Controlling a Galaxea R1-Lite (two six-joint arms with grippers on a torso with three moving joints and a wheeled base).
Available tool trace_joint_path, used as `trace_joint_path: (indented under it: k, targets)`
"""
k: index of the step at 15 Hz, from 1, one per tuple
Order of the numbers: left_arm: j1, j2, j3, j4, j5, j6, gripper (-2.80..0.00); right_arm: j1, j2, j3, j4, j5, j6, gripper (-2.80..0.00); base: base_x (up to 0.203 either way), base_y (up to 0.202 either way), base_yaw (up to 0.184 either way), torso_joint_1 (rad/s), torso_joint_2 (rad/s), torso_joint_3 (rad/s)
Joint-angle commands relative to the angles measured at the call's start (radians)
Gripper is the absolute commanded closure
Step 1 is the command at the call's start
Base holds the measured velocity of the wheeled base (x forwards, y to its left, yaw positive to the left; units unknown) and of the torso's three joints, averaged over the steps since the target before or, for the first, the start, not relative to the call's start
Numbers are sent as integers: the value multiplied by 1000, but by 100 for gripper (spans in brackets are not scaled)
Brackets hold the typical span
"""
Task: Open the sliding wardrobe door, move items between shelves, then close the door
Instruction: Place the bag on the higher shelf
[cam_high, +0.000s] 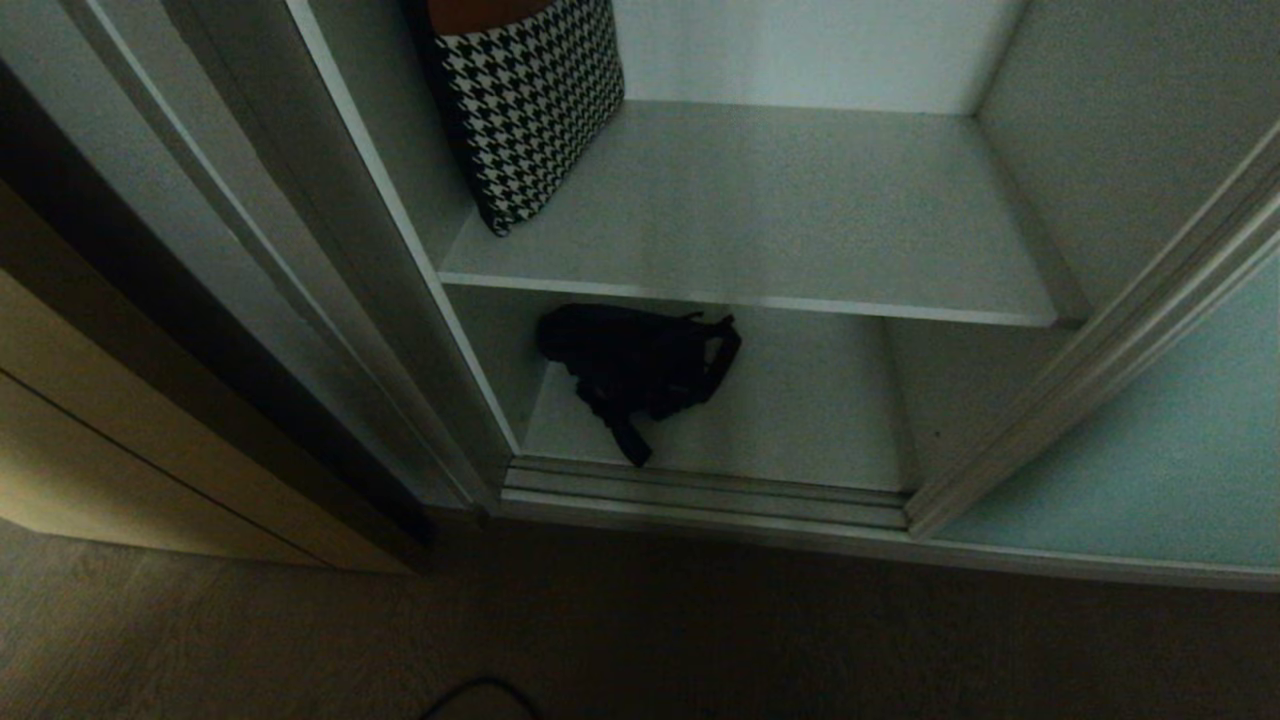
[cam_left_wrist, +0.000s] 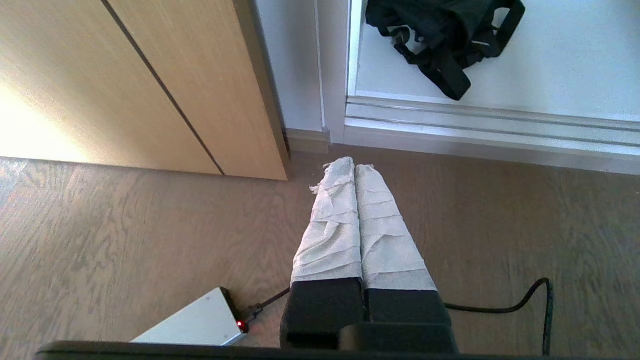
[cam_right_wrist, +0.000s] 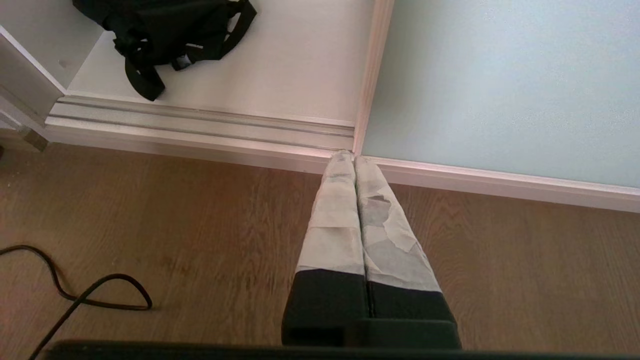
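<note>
Sliding wardrobe door (cam_high: 1150, 450) pushed to right side, wardrobe open. Black fabric piece (cam_high: 635, 365) on lower shelf (cam_high: 800, 410), near floor track (cam_high: 700, 492). Houndstooth cloth (cam_high: 530, 100) on upper shelf (cam_high: 780, 210), left end. My left gripper (cam_left_wrist: 354, 167) and right gripper (cam_right_wrist: 354, 157) over floor (cam_left_wrist: 125, 225), jaws pressed together, nothing in them.

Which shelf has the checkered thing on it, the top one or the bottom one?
The upper shelf holds the black-and-white houndstooth cloth, leaning at its left end. The lower shelf has only the black strappy fabric piece.
</note>
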Motion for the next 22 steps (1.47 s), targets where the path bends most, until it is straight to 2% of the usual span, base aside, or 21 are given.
trace_joint_path:
  k: [1,8,22]
  targets:
    - [0,3,1,0,0,-1,0,0,0,0,0,0,0,0,0,0,0,0,0,0]
    - [0,3,1,1,3,3,0,0,0,0,0,0,0,0,0,0,0,0,1,-10]
    - [0,3,-2,6,7,2,0,0,0,0,0,0,0,0,0,0,0,2,2,-185]
